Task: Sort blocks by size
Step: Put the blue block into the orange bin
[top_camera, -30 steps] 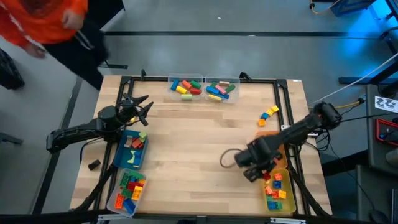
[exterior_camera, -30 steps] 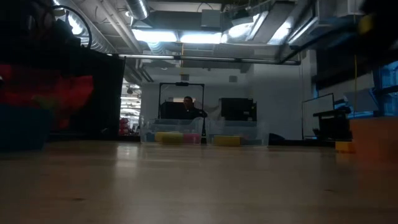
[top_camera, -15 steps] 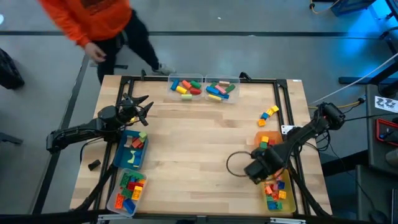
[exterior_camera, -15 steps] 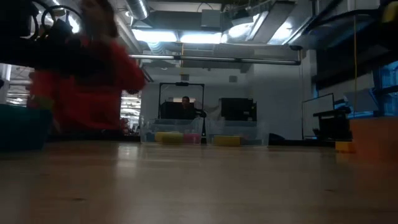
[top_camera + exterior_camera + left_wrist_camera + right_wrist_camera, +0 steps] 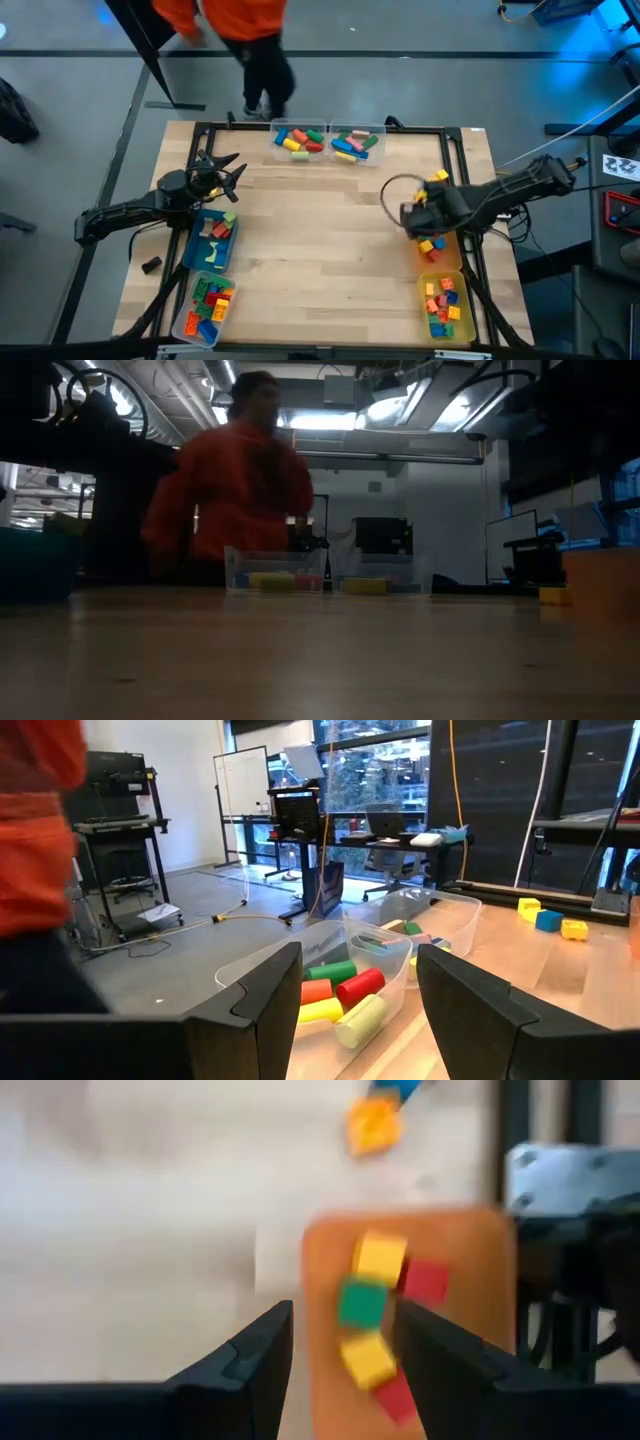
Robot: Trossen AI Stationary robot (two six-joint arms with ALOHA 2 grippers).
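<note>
The right tool hangs over the orange bin at the bench's right side, fingers parted and empty; the left tool, open and empty, waits far left; blocks lie in the far clear bins.
</note>
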